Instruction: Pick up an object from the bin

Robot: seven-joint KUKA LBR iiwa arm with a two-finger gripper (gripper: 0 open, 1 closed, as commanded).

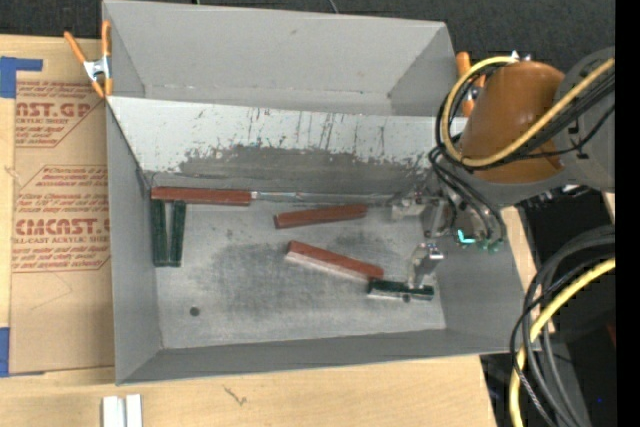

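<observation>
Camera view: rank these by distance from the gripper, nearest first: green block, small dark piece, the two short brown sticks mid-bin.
From the gripper:
1. Small dark piece: right side, just beside and below it.
2. Lower brown stick: centre, to its left.
3. Upper brown stick: centre, toward the back.
4. Green block: far left.

An orange wrist cover looped by yellow-black cables.
</observation>
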